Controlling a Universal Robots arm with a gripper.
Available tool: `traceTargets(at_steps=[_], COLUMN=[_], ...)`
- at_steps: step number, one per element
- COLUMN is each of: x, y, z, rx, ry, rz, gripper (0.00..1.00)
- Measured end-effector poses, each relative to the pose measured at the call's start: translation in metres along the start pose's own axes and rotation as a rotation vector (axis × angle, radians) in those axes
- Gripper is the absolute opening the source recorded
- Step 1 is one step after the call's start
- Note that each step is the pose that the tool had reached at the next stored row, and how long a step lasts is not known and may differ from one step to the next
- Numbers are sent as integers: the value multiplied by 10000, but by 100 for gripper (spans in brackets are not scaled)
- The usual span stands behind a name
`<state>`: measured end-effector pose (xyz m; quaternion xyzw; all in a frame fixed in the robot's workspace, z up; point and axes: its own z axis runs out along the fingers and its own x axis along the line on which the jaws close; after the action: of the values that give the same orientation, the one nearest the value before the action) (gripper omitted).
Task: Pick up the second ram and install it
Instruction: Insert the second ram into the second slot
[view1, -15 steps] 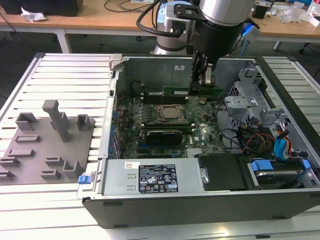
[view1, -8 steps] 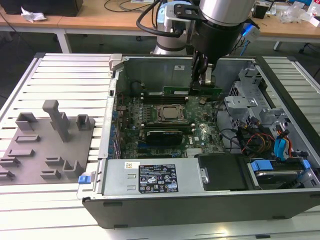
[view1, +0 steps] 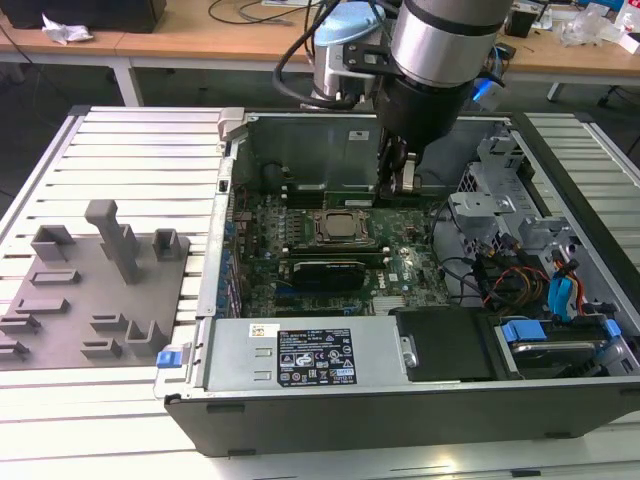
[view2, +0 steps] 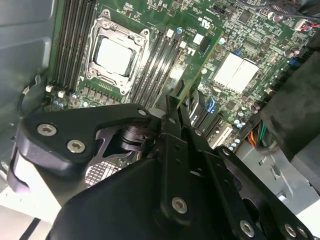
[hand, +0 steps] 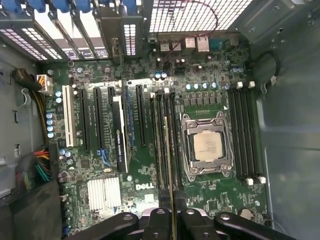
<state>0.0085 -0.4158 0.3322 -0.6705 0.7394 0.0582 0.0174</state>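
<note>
My gripper (view1: 398, 185) reaches down into the open computer case (view1: 300, 400), over the far side of the motherboard. It is shut on the second ram (view2: 200, 62), a thin green stick seen edge-on. In the first wrist view the second ram (hand: 169, 160) runs as a narrow line out from the gripper (hand: 171, 212), along the black memory slots (hand: 161, 140) beside the silver processor (hand: 208, 147). In the second wrist view the gripper (view2: 176, 107) grips one end of the stick, which hangs tilted above the slots (view2: 157, 65). Whether the stick touches a slot cannot be told.
A black-covered card (view1: 325, 270) stands in the board in front of the processor (view1: 343, 227). The power supply (view1: 300, 355) lies along the case's near wall. Drive cages and coloured cables (view1: 530, 270) crowd the exterior view's right. A grey fixture tray (view1: 95, 290) sits outside on the exterior view's left.
</note>
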Motion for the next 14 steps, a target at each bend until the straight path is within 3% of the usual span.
traceTargets(at_steps=[3,4,5,11,12,14], x=[5,-10,-79,-114,-117,-121], y=[18,143,163,202,237,260], z=[61,191,275,405,472,513], rx=[5,16,17,21,20,20], ry=[44,153,162,201,200,205], rz=[2,8,8,10,10,10], gripper=[14,14,14,14,14,14])
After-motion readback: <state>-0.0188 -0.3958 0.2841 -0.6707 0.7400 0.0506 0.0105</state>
